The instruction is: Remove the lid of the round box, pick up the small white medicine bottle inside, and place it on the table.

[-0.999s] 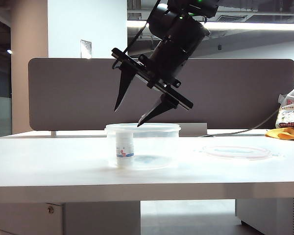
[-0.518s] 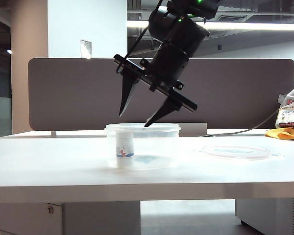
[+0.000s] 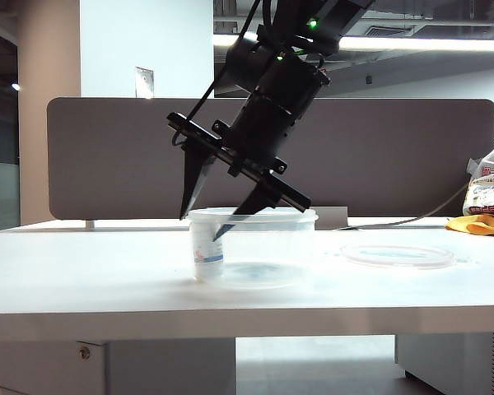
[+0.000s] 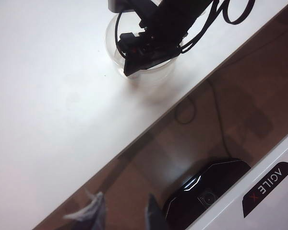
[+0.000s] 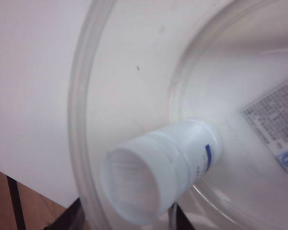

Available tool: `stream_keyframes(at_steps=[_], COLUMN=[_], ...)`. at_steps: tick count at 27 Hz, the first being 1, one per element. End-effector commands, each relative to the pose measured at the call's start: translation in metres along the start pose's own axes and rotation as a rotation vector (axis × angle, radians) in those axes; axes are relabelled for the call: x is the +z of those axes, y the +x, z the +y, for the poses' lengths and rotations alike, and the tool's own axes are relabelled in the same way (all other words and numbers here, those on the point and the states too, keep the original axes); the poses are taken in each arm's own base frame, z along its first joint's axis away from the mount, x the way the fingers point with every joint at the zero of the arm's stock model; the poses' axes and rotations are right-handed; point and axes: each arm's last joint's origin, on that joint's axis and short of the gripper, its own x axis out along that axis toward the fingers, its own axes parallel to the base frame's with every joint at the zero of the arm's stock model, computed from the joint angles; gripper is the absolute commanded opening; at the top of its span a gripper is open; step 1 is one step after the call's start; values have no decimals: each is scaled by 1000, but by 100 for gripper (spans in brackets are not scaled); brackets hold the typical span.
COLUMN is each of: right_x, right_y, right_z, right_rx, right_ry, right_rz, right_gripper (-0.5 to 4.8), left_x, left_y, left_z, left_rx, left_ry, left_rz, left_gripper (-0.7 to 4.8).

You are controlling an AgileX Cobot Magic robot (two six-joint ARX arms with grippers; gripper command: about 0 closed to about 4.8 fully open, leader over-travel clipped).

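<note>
Both tools' tips [image 4: 127,213] [image 3: 199,226] (partly hidden).

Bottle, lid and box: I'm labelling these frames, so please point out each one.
Bottle [image 5: 153,175]: right wrist view, on its cap and shoulder.
Lid [image 3: 398,255]: exterior view, on the disc's middle.
Box [image 3: 296,247]: exterior view, on its side wall.

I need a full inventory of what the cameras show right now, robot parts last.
round box: one, clear, mid-table, open.
small white medicine bottle: one, white, upright inside box, at its left wall.
lid: one, clear, flat on table right of box.
table: one, white.
partition: one, dark brown, behind table.
bags: white, orange, far right edge.
right claw: black, open, one finger outside the box wall, one inside.
left claw: raised high, away from the box.
</note>
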Motion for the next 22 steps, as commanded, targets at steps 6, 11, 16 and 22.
stream_keyframes(at_steps=[6, 11, 16, 22], right_x=[14, 20, 21, 22], right_y=[-6, -5, 4, 4], right_z=[-3, 3, 0, 9], right_rx=[37, 109, 125, 222], right_ry=[-13, -34, -23, -6], right_rz=[-75, -125, -104, -92], right_gripper=[229, 228, 198, 198], left_x=[0, 1, 1, 4], left_y=[-1, -1, -1, 0], left_z=[0, 0, 0, 0], left_rx=[-1, 0, 2, 6], left_ry=[1, 1, 2, 5], left_rz=[-4, -8, -9, -44], left_gripper=[111, 111, 111, 111])
